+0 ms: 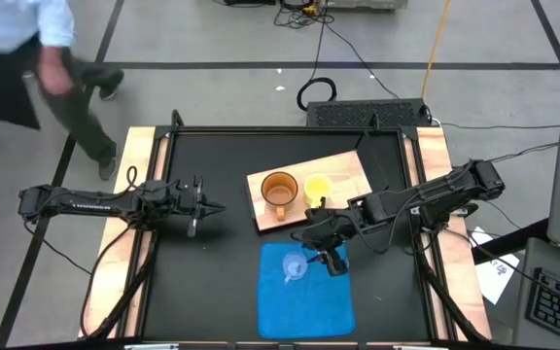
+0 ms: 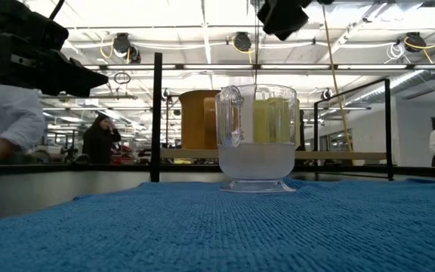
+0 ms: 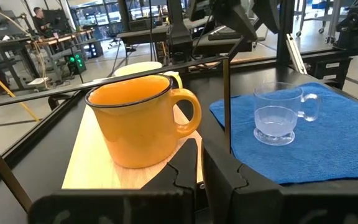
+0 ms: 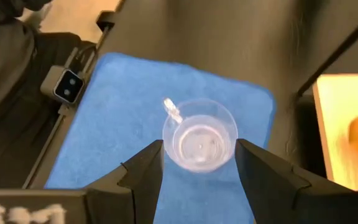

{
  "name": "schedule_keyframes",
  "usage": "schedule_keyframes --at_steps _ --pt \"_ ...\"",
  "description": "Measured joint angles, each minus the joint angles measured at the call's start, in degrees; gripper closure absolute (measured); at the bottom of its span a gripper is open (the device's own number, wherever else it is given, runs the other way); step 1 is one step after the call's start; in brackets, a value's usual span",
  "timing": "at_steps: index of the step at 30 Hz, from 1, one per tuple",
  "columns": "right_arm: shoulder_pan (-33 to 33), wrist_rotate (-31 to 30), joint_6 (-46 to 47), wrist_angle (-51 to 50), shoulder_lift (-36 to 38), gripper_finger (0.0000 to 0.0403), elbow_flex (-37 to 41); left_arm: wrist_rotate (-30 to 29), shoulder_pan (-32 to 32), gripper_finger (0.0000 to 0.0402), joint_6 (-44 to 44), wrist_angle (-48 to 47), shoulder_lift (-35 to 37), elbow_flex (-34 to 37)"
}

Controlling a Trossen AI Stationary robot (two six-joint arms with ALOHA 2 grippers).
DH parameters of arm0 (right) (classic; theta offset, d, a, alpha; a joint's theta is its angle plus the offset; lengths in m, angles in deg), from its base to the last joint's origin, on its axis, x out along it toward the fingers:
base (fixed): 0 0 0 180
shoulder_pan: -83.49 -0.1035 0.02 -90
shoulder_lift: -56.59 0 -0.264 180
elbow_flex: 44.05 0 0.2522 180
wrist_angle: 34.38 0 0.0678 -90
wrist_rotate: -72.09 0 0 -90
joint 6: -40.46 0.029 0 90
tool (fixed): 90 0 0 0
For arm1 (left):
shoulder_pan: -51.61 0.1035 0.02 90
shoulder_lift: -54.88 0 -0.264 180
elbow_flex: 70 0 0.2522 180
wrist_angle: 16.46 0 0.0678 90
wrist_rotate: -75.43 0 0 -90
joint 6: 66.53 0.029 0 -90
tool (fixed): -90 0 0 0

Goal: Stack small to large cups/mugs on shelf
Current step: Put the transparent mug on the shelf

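Clear cup (image 1: 295, 266) stands upright near the far edge of the blue mat (image 1: 305, 316), at the desk's (image 1: 202, 282) near side. My right pincer (image 4: 199, 163) hangs above it, fingers spread wide, not touching. Beyond, on the board (image 1: 348, 167), brown mug (image 1: 279, 190) and yellow mug (image 1: 318, 190) sit side by side. My left pincer (image 1: 214, 207) waits closed and empty by the left edge.

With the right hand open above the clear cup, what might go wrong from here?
1. The right hand hovers open over the clear cup, whose handle sticks out sideways; a finger could catch it and tip the cup.
2. The cup stands on the soft blue mat, so a nudge may slide it.
3. The brown mug and yellow mug sit close together on the board, leaving little clearance.
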Motion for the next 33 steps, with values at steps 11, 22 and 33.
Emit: schedule_keyframes --at_steps 11,22,33 --pt "1.7 0.0 3.8 -1.3 0.0 0.0163 0.0 0.0 0.0 0.0376 -0.1 0.0 0.0 0.0" --pt "2.5 0.0 2.7 -1.8 -6.1 0.0142 0.1 0.0 0.0 0.0376 -0.4 0.0 0.0 0.0" --pt "2.8 0.1 1.2 -0.8 -9.6 0.0143 0.1 0.0 0.0 0.0376 0.0 0.0 0.0 0.0"
